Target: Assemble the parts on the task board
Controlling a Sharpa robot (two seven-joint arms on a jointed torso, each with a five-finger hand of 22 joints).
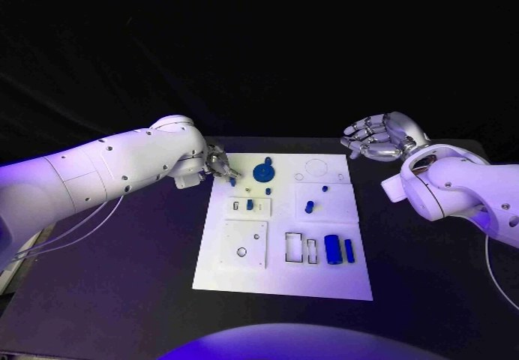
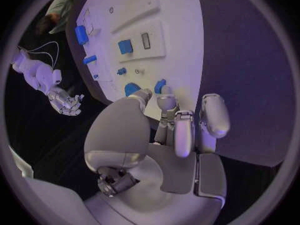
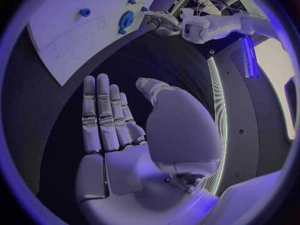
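The white task board (image 1: 217, 279) lies in the middle of the table. A blue round disc (image 1: 263, 172) sits near its far left corner, and several small blue parts lie further down, among them two blue blocks (image 1: 333, 249) at the lower right. My left hand (image 1: 220, 166) reaches over the far left corner, and its fingertips (image 2: 165, 101) are at a small blue part (image 1: 232, 181) (image 2: 160, 86) beside the disc (image 2: 131, 89). Whether they grip it is unclear. My right hand (image 1: 379, 137) (image 3: 109, 130) hovers off the far right corner, fingers straight, palm bare.
Recessed outlines and white sub-plates (image 1: 244, 244) mark the board. Black table (image 1: 119, 285) surrounds it on all sides. A blue block (image 2: 125, 46) stands in a slot by a grey rectangle (image 2: 145, 40).
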